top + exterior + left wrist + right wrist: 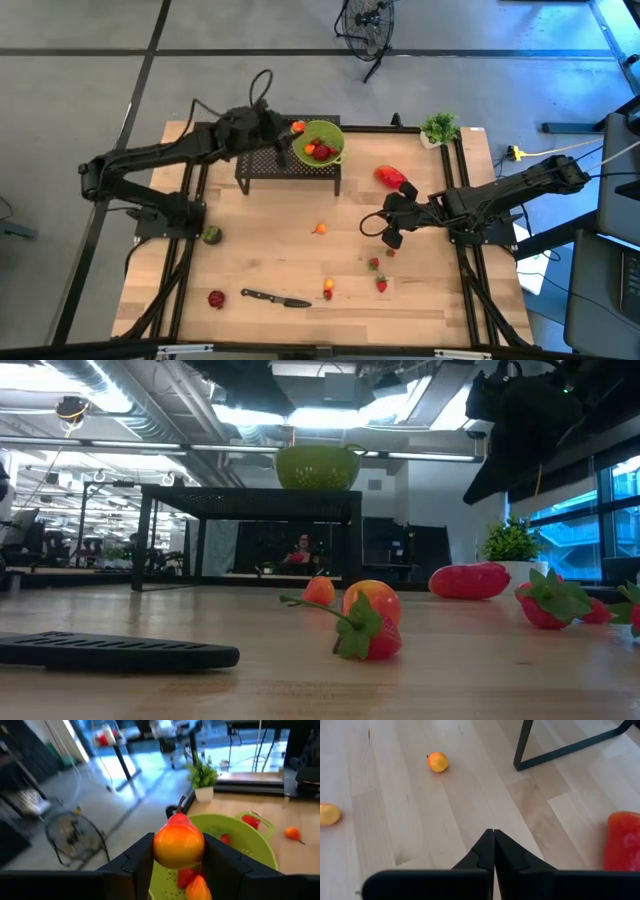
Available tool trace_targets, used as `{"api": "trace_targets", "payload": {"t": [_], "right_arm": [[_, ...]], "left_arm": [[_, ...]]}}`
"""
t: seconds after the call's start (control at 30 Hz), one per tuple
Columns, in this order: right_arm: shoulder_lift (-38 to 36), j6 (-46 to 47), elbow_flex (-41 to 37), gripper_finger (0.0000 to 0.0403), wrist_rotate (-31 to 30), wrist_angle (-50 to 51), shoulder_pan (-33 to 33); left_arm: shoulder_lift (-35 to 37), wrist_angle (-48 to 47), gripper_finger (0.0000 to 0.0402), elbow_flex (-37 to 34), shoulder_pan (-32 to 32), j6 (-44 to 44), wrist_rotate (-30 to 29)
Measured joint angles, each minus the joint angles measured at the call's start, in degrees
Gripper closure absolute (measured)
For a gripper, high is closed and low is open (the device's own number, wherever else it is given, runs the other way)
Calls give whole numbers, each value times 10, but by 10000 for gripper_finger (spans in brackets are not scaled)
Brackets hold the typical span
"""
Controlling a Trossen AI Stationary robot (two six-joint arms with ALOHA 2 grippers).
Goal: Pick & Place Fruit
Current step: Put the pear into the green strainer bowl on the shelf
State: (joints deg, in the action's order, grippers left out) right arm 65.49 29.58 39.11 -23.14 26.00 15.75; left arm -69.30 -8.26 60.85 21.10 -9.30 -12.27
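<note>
- The left gripper (178, 865) is up high at the far side, just over the green bowl (330, 135). The bowl sits on a small black stand (290, 166).
- Its fingers (137, 862) are partly open and squeeze an orange-yellow fruit (178, 842) with a little stem.
- Some red pieces already lie inside the bowl.
- So the step now looks like this: drop this fruit into the bowl. Next the fingers need to open wider while they are right over the bowl, so it falls in and not past the rim.
- The right gripper (392, 240) is low over the surface on the right side. Its fingers (485, 852) are shut tight and hold nothing.
- A big red fruit (390, 177) lies just beside it, on the far side.
- More fruit waits on the surface: a small orange one (319, 229) in the middle, strawberries (378, 274) near the front, a dark green one (211, 235) and a red one (216, 298) on the left.
- A knife (275, 298) lies near the front edge.
</note>
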Motion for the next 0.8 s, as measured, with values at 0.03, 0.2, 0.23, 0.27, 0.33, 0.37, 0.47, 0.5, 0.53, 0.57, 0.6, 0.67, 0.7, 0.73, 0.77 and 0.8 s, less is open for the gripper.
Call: {"api": "trace_targets", "payload": {"t": [0.03, 0.2, 0.23, 0.27, 0.33, 0.37, 0.47, 0.5, 0.53, 0.57, 0.6, 0.67, 0.7, 0.73, 0.77, 0.8], "right_arm": [[0, 0, 0, 399, -2, -1, 0], [0, 0, 0, 385, -2, -3, 0], [0, 0, 0, 382, -2, -3, 0], [0, 0, 0, 380, -2, -3, 0], [0, 0, 0, 378, -2, -3, 0], [0, 0, 0, 378, -2, -3, 0], [0, 0, 0, 384, -1, -3, 0], [0, 0, 0, 387, -1, -3, 0], [0, 0, 0, 391, -1, -3, 0], [0, 0, 0, 394, 0, -3, 0], [0, 0, 0, 397, 0, -3, 0], [0, 0, 0, 399, 0, -3, 0], [0, 0, 0, 398, 0, -3, 0], [0, 0, 0, 396, 0, -3, 0], [0, 0, 0, 392, 0, -4, 0], [0, 0, 0, 388, 0, -5, 0]], "left_arm": [[-11, -12, 256, 13, 3, 11, 5], [-59, -71, 256, 58, 5, 49, 33], [-67, -79, 256, 64, 5, 52, 35], [-74, -86, 256, 68, 5, 55, 36], [-87, -90, 256, 73, 4, 65, 40], [-92, -92, 256, 75, 4, 72, 48], [-105, -101, 256, 76, 3, 91, 65], [-108, -108, 256, 76, 3, 97, 67], [-112, -118, 256, 76, 3, 104, 67], [-115, -126, 256, 76, 3, 110, 67], [-117, -134, 256, 76, 2, 115, 66], [-122, -143, 256, 76, 3, 117, 64], [-123, -147, 256, 76, 3, 117, 64], [-124, -154, 256, 76, 3, 118, 64], [-124, -158, 256, 76, 2, 118, 64], [-124, -156, 256, 76, 2, 118, 64]]}}
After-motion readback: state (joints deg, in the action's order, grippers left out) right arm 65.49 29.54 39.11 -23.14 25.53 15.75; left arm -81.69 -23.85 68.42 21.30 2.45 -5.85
